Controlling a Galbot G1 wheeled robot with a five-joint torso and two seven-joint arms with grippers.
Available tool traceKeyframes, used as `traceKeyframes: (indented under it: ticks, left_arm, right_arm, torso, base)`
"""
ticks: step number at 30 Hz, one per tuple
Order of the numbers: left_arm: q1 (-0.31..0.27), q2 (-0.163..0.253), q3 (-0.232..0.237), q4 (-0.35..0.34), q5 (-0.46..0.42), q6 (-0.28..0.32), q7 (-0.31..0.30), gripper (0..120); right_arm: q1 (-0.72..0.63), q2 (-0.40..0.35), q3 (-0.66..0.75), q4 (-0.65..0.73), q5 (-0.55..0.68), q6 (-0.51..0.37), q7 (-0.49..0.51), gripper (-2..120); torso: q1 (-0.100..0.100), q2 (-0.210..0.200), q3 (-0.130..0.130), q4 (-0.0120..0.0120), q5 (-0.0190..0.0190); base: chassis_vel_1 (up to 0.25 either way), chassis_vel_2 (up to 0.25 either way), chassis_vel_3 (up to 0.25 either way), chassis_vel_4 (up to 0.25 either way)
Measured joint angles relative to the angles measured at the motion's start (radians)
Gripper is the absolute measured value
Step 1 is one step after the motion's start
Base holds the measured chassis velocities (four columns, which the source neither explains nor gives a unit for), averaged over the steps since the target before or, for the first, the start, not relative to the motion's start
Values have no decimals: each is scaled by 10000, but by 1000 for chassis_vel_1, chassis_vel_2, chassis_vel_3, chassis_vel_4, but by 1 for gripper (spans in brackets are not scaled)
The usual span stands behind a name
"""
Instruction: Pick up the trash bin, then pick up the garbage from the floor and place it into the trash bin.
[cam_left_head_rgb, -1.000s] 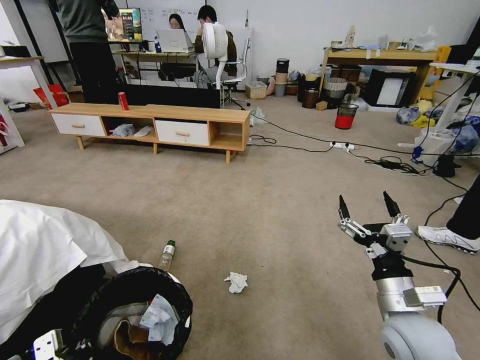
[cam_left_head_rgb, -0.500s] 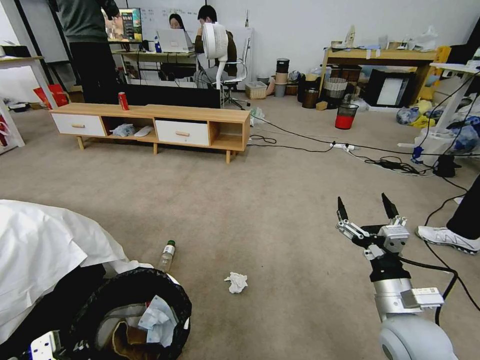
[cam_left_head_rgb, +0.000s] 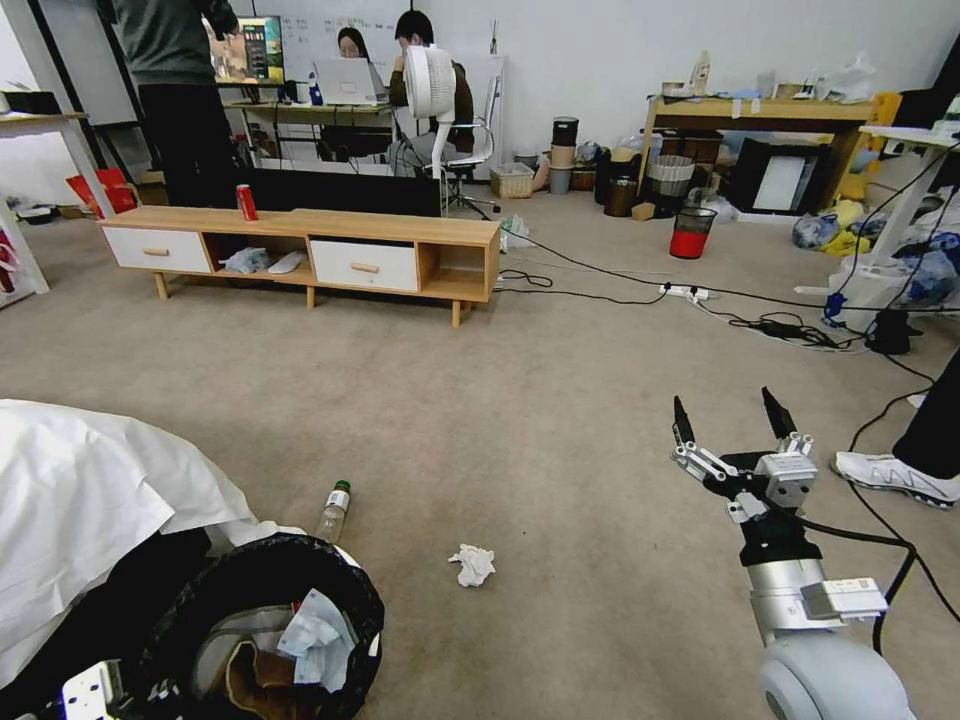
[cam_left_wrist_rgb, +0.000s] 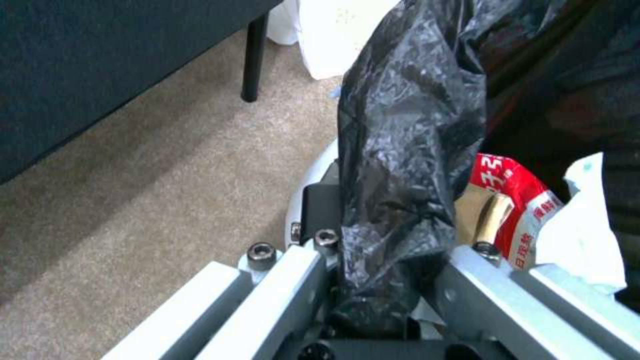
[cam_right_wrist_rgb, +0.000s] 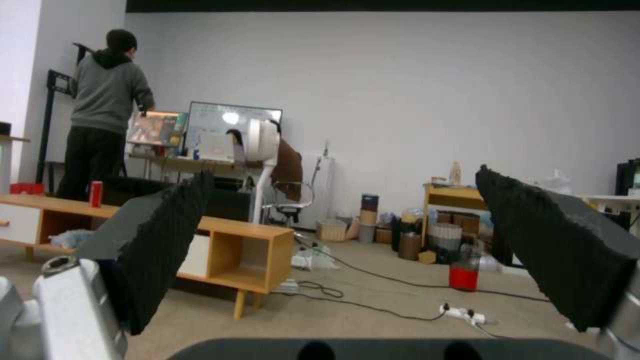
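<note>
The trash bin (cam_left_head_rgb: 262, 572), lined with a crinkled black bag, hangs at my lower left with tissues and brown cardboard inside. My left gripper (cam_left_wrist_rgb: 380, 265) is shut on its bag-covered rim (cam_left_wrist_rgb: 308, 182), beside a red-white packet (cam_left_wrist_rgb: 513, 195) in the bin. On the carpet lie a crumpled white tissue (cam_left_head_rgb: 472, 564) and a clear bottle with a green cap (cam_left_head_rgb: 334, 510), just beyond the bin. My right gripper (cam_left_head_rgb: 728, 420) hovers open above bare carpet, well right of the tissue. Its black fingers (cam_right_wrist_rgb: 167, 240) stand wide apart with nothing between them.
A low wooden cabinet (cam_left_head_rgb: 300, 250) with an upright red can (cam_left_head_rgb: 246, 202) stands ahead on the left. Cables and a power strip (cam_left_head_rgb: 685, 292) cross the floor at right, near a red-and-black mesh bin (cam_left_head_rgb: 691, 232). A person's shoe (cam_left_head_rgb: 890, 472) is beside my right arm. White sheeting (cam_left_head_rgb: 90, 490) covers the left.
My right gripper has drifted slightly down and to the left in the head view, still open. The bin, tissue and bottle stand as before.
</note>
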Motion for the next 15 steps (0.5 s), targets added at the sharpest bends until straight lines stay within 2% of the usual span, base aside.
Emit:
traceKeyframes:
  ticks: [11,15]
  left_arm:
    - [-99,-2,-4,87,-12,-10,4,0]
    - [-113,8,-23,111,-28,-9,4,0]
  right_arm:
    - [106,-24,-81,-148,-18,59,-6,100]
    - [154,-21,-129,-205,-17,73,-23,100]
  torso:
    - [1,1,2,0,0]
    - [0,1,1,-1,1]
  base:
    - [-53,43,50,-49]
    - [0,0,0,0]
